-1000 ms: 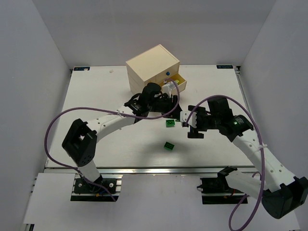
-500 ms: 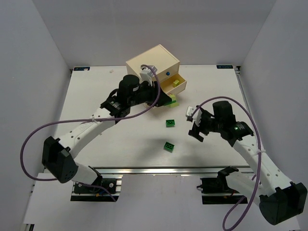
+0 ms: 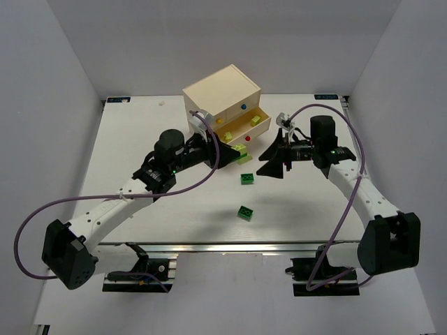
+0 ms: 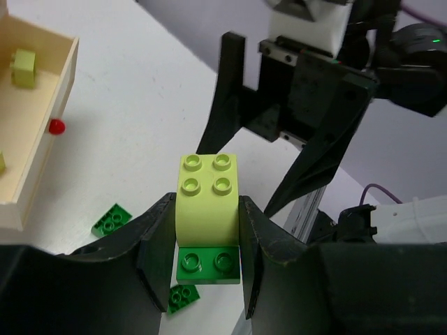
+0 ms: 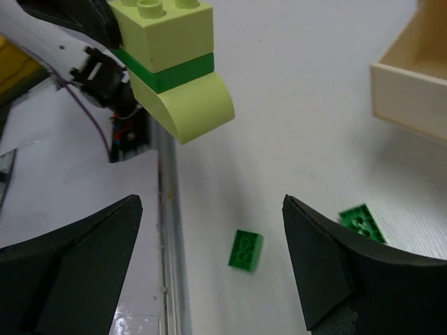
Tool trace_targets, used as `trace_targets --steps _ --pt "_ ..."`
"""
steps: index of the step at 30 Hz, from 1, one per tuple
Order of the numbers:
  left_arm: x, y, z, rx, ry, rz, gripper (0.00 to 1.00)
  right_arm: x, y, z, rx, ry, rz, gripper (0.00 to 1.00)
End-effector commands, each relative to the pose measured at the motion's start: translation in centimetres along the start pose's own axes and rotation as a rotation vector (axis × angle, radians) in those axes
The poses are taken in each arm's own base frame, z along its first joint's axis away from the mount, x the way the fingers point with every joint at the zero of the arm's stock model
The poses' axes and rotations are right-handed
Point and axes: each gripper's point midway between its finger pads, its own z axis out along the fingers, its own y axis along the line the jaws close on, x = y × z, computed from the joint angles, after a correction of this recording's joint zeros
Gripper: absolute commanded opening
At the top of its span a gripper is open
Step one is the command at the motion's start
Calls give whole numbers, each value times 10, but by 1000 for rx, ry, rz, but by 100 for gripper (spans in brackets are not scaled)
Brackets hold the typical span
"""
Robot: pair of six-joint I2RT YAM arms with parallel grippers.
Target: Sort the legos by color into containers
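Observation:
My left gripper [image 4: 207, 218] is shut on a lego stack: a yellow-green brick [image 4: 208, 188] on a thin green plate [image 4: 207, 264]. In the top view the stack [image 3: 241, 151] hangs just in front of the chest's open drawer [image 3: 260, 128], which holds yellow-green legos. My right gripper [image 3: 274, 158] stands open to the right of the stack, jaws pointed at it. The right wrist view shows the stack [image 5: 171, 63] ahead and above. Two green legos [image 3: 246, 179] [image 3: 245, 212] lie on the table; one green lego [image 5: 245, 249] lies between the right fingers' line of sight.
The cream chest [image 3: 222, 94] stands at the back centre with a blue knob [image 3: 244, 107] and a red knob [image 3: 248, 138]. The open drawer's wall [image 4: 49, 132] is behind the held stack. The table's front rail [image 5: 167, 230] runs below.
The left gripper has risen and moved left with the stack. The right arm has swung up and toward the back, turning its open jaws toward the stack.

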Motion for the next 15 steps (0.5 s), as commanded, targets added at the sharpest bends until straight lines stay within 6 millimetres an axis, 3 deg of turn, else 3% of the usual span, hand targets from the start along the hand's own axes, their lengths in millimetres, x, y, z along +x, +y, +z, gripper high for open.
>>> trace_targets --steps 1,5,15 --pt "-37 -26 -7 97 -102 80 0 -31 37 -1 -223 -66 -53 87" --pt "-37 -31 -2 131 -90 78 0 -35 46 0 -291 -77 -95 89" --pt "-37 -41 3 195 -79 50 0 -48 44 13 -300 -89 -159 88"
